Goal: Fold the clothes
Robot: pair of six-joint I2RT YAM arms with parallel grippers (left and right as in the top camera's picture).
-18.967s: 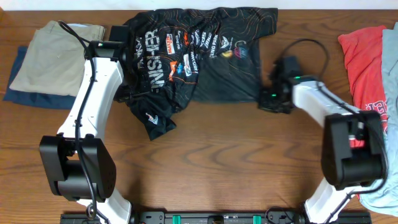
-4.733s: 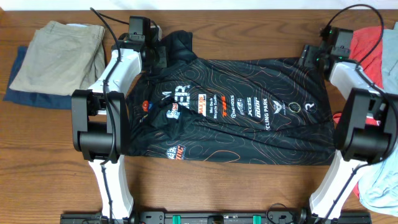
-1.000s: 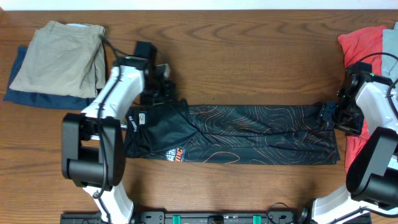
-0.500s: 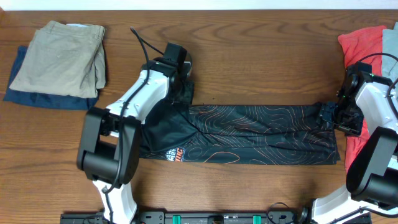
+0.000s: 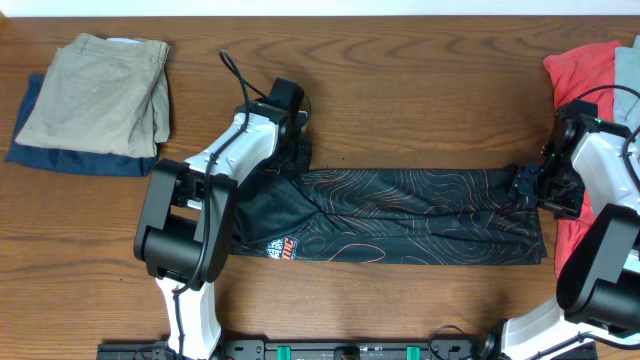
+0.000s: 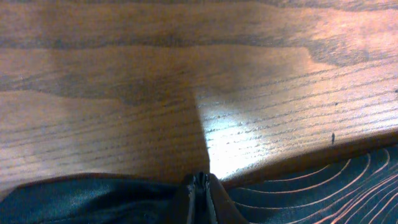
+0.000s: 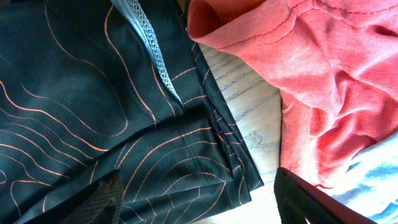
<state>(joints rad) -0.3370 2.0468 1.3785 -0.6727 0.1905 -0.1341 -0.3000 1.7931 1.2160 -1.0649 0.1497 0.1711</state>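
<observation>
The clothes (image 5: 420,215), a black jersey with orange contour lines, lie folded into a long band across the table. My left gripper (image 5: 297,152) sits at the band's far edge near its left end. In the left wrist view its fingertips (image 6: 200,183) are pressed together, and the black fabric (image 6: 348,186) rises to them on both sides. My right gripper (image 5: 528,187) hovers over the band's right end. Its fingers stand wide apart in the right wrist view (image 7: 205,208), with the jersey's corner (image 7: 74,93) lying flat beneath them.
Folded khaki trousers (image 5: 95,90) lie on a navy cloth (image 5: 30,150) at the back left. A red shirt (image 5: 590,75) and a light-blue garment (image 5: 630,80) are heaped at the right edge, and the red shirt (image 7: 323,81) touches the jersey's end. The wooden table (image 5: 400,80) runs behind the band.
My left arm swung right from the jersey's left end to its far edge, and its gripper has just closed again. The right arm moved and its gripper opened, and the jersey went from spread out to a folded band.
</observation>
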